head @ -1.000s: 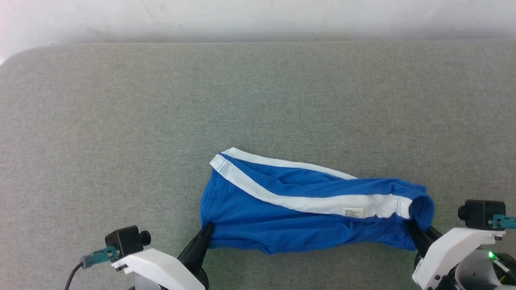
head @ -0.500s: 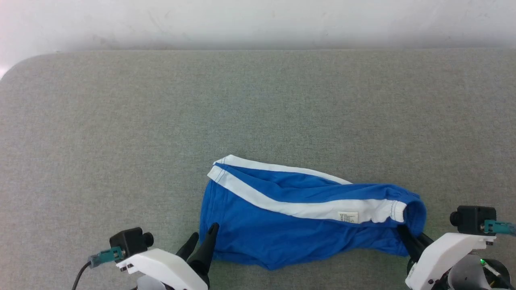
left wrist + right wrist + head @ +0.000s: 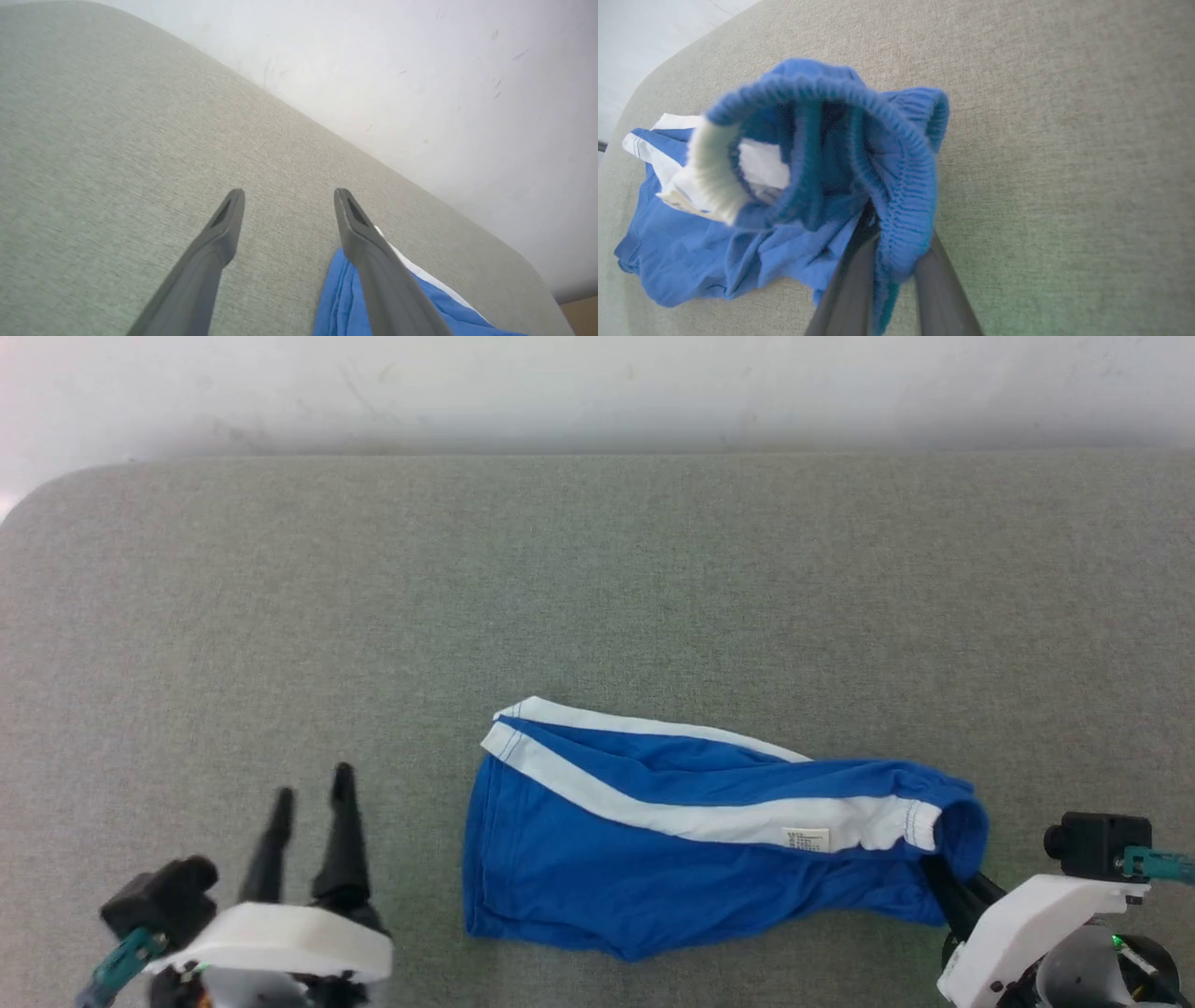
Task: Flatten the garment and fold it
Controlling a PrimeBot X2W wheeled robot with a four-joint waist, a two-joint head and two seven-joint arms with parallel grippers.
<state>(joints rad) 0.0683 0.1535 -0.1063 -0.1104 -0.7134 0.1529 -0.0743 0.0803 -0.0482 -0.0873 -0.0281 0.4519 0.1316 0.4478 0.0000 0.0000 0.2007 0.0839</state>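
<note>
**mo:** ok, left to right in the head view. What's the left gripper (image 3: 314, 782) up to?

**jay:** It's down at about 8 o'clock of the frame, both dark fingers pointing toward 12. They're spread wide with nothing between them but the grey padded table (image 3: 597, 597). It's well apart from the cloth, with a strip of bare table on its 3 o'clock side. The left wrist view agrees: wide-open jaws, and a blue edge peeking in at 5 o'clock.

**mo:** and the garment (image 3: 672, 859)?

**jay:** Bright blue shorts lying on the table, around 5 o'clock from frame centre, stretched roughly 9-to-3. There's a white stripe (image 3: 653, 803) running from the corner at 10 o'clock across to the 3 o'clock end, with a small white tag (image 3: 806, 839) on it. The 9 o'clock part lies pretty flat and the 3 o'clock end is bunched up.

**mo:** right gripper (image 3: 945, 889)?

**jay:** It's at 4 o'clock, with its fingers poking into that bunched end. In the right wrist view they're nearly closed, pinching the ribbed blue waistband (image 3: 896, 177) — the band loops open above the grip. There's a white wall (image 3: 597, 383) along 12 o'clock.
</note>
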